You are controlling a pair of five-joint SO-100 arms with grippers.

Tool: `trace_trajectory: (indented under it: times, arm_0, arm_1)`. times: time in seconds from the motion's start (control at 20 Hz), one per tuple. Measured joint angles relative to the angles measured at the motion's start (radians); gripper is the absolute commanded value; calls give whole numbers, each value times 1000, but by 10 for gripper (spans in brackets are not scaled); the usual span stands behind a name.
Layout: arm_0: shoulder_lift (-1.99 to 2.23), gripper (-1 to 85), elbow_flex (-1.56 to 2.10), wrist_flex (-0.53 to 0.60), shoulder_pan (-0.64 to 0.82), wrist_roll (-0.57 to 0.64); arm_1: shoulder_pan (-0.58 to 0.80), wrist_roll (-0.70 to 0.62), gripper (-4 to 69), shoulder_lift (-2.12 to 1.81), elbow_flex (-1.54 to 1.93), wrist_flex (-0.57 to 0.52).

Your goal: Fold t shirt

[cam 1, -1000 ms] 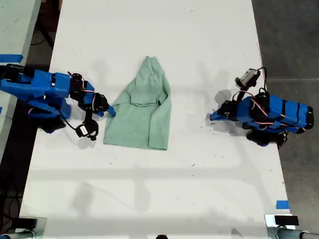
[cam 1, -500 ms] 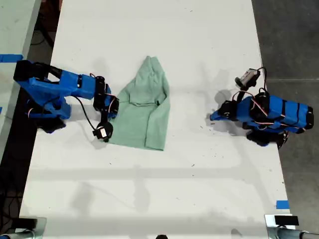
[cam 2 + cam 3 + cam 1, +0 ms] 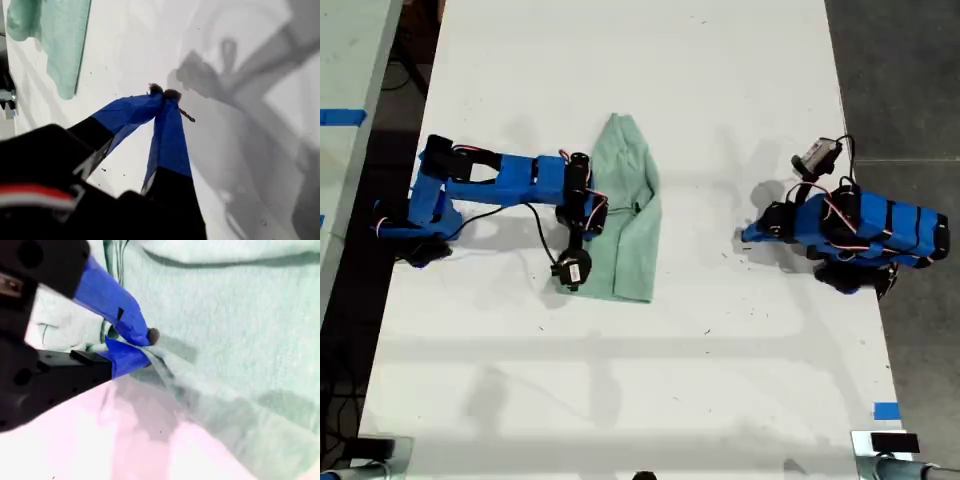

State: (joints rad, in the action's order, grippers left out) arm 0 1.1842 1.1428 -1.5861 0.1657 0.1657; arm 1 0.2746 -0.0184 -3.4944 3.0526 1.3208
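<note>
The second claw (image 3: 147,347), jaws clamped on a hem of the t shirt (image 3: 632,215), held that edge lifted over the garment's middle on the desk (image 3: 720,100); one lengthwise fold appeared half done; the first claw (image 3: 164,93), closed and empty, rested well apart.

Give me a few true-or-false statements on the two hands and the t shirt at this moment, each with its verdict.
1. My second hand is shut on an edge of the t shirt. True.
2. My first hand grips the t shirt too. False: it is shut on nothing, with only bare table at its tips.
3. The arm at the exterior view's right is apart from the t shirt. True.
4. The t shirt lies spread flat with both sleeves out. False: it is gathered into a narrow shape, with one side lifted by my second hand.
</note>
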Motion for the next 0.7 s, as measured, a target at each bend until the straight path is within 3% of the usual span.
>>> trace_trajectory:
  times: [0.3, 0.45, 0.5, 0.55, 0.6, 0.65, 0.7]
  arm_0:
    - [-15, 1, -166, -8, 0, 77]
    - [-25, 204, -178, 38, 0, 126]
    - [-46, 230, -181, 57, 0, 140]
    - [-64, 229, -181, 67, 0, 149]
    - [-78, 160, -183, 74, 0, 156]
    - [-83, -1, -183, 78, 0, 164]
    - [-83, -1, -183, 80, 0, 170]
  arm_1:
    - [0, -2, -4, 0, 0, 0]
    - [0, -2, -4, 0, 0, 0]
    - [0, -2, -4, 0, 0, 0]
    - [0, -2, -4, 0, 0, 0]
    - [0, -2, -4, 0, 0, 0]
    - [0, -2, -4, 0, 0, 0]
    - [0, -2, -4, 0, 0, 0]
